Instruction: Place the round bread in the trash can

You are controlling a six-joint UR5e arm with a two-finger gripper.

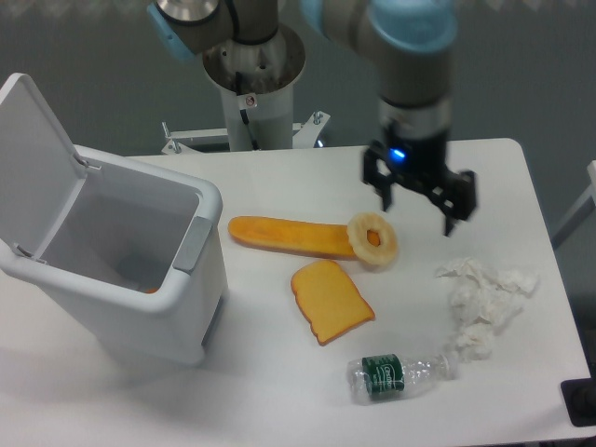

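The trash can (191,256) is a large white bin at the left, with its flip lid (33,158) standing open. Low inside it, just behind the near wall, a small orange patch (149,290) shows. It looks like the round bread, mostly hidden by the wall. No round bread lies on the table. My gripper (417,216) hangs over the table's right half, just right of the ring bread (374,240). Its fingers are spread open and hold nothing.
A long orange loaf (289,237) lies mid-table with the ring bread resting on its right end. A toast slice (331,300) lies in front of it. Crumpled white paper (480,303) and a plastic bottle (396,374) lie at the right front.
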